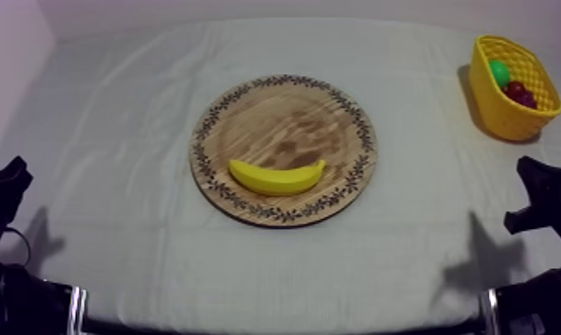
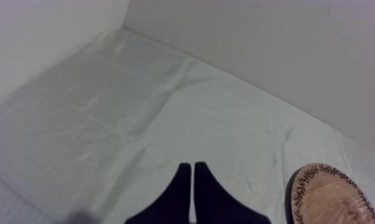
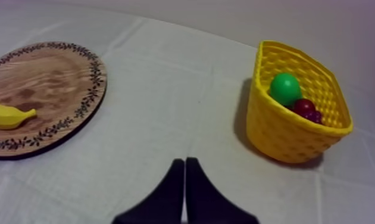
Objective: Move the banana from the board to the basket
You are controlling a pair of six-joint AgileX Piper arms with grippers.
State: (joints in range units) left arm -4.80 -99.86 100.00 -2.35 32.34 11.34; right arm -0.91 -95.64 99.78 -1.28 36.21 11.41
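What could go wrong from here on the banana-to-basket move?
1. The banana lies flat on the wooden board, close to its rim. A grasp from above may scrape the board or push the banana away instead of gripping it.
2. The yellow basket already holds a green fruit and dark red fruit, so the long banana may catch on the rim or roll out.

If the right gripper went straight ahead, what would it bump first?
Probably only the cloth: the right gripper points into the gap between the board and the basket, missing both, though depth is hard to judge.
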